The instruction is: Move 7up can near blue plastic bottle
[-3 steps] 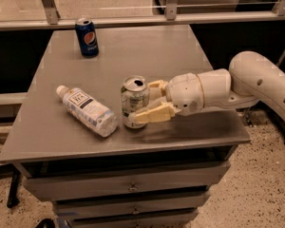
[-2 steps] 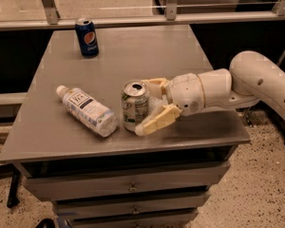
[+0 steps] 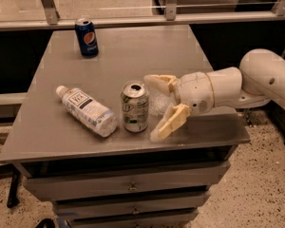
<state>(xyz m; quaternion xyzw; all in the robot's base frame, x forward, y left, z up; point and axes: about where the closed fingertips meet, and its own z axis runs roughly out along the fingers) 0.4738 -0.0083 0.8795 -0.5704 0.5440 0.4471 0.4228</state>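
7up can (image 3: 135, 107), place: it is stood upright on the desk (image 3: 133, 51), just ahead of the fingertips of the tool (image 3: 151, 108), at the mouth of the gap between them and toward the desk's near edge.
desk: a flat grey top is seen, carried on a cabinet with drawers (image 3: 133, 186) beneath; the bottle and both cans are borne on it, and the tool is held low over it. A metal rail (image 3: 133, 20) with glass panes is seen beyond the far edge.
arm (image 3: 256, 80): a white, rounded arm is brought in from the side directly behind the tool and is held low over the near corner of the desk.
tool: it is pointed at the 7up can. Its two tan fingers (image 3: 173, 122) are spread wide, one toward the far side and one toward the near edge, and nothing is gripped. Whether either fingertip is touching the can cannot be told.
blue plastic bottle (image 3: 88, 111): it is laid on its side beyond the 7up can from the tool, close to the can but apart from it. Its base is turned toward the tool and its white cap (image 3: 61, 90) away from it; a pale label with dark print is turned upward.
7up can, look: a silvery body with green markings is shown, with the top turned up; the can is placed between the tool and the bottle.
Pepsi can (image 3: 87, 37): a dark blue can is stood upright well apart from the tool, at the far corner of the desk, well beyond the bottle's cap.
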